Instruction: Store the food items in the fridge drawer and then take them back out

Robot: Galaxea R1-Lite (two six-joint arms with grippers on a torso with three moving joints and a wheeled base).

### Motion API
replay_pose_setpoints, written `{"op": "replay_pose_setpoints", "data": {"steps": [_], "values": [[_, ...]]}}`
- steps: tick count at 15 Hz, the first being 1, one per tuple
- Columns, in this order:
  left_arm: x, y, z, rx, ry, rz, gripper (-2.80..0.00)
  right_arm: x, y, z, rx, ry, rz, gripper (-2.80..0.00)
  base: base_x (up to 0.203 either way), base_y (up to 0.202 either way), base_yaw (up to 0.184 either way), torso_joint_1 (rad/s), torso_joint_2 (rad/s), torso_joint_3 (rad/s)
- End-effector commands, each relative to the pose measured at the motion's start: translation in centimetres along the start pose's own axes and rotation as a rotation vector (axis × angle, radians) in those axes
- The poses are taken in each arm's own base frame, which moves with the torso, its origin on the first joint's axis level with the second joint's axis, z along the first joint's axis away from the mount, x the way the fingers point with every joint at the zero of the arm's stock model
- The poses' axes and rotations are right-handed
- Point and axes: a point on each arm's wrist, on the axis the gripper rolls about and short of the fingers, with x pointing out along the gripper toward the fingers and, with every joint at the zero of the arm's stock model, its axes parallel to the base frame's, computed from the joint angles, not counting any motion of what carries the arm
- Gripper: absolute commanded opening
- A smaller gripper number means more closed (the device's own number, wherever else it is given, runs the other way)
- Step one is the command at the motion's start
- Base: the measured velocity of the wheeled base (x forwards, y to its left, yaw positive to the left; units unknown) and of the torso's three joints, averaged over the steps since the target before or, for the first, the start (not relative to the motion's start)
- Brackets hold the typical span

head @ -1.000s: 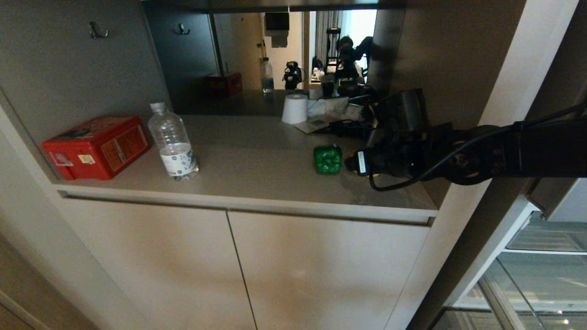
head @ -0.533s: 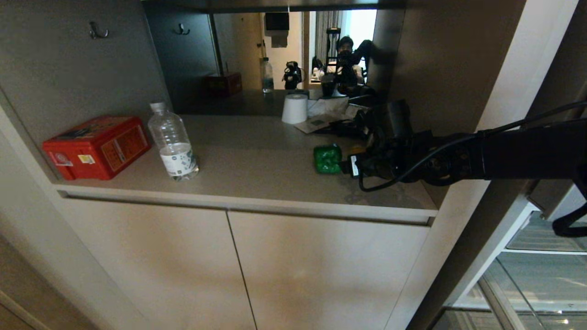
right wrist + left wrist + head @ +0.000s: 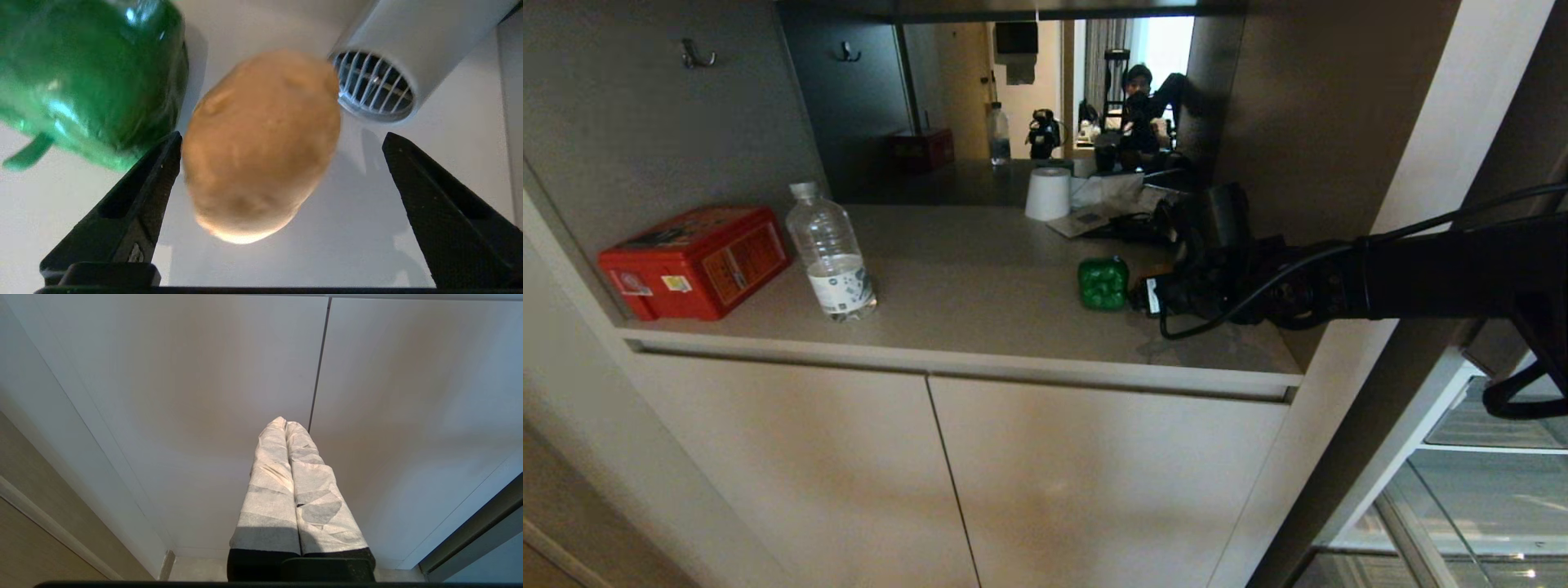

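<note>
The dark-green bell pepper [image 3: 1103, 283] lies on the beige counter [image 3: 980, 286], right of its middle. My right arm reaches in from the right, low over the counter. In the right wrist view my right gripper [image 3: 282, 136] is open, with the tan-brown potato [image 3: 261, 143] lying between its black fingers [image 3: 139, 200]. One finger is close against the potato and next to the pepper [image 3: 90, 77]. My left gripper [image 3: 284, 421] is shut and empty, parked facing the cabinet doors. Clear fridge compartments [image 3: 1478, 490] show at the lower right; I cannot tell which is the fridge drawer.
A grey hair dryer [image 3: 408, 41] lies just behind the potato. A red box [image 3: 696, 260] and a water bottle [image 3: 832, 253] stand on the counter's left. A white paper roll [image 3: 1047, 193] and papers sit by the back mirror, which reflects a person. A wall panel [image 3: 1323, 106] closes the counter's right side.
My right arm has slid further left and lower over the counter, bringing the open gripper up to the potato and beside the pepper. The left arm is still.
</note>
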Motion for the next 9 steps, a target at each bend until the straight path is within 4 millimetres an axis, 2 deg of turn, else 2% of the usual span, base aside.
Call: {"op": "replay_pose_setpoints", "data": {"steps": [1,9], "values": [[0.01,0.00,0.00,0.000,0.001,0.001,-2.80,0.01,0.11,0.47,0.004,-0.017,0.000,0.00,0.000,0.000,0.000,0.000,0.00,0.000],[0.00,0.00,0.00,0.001,0.000,0.001,-2.80,0.82,0.64,0.44,0.003,-0.022,-0.004,0.00,0.000,0.000,0.000,0.000,0.00,0.000]]}}
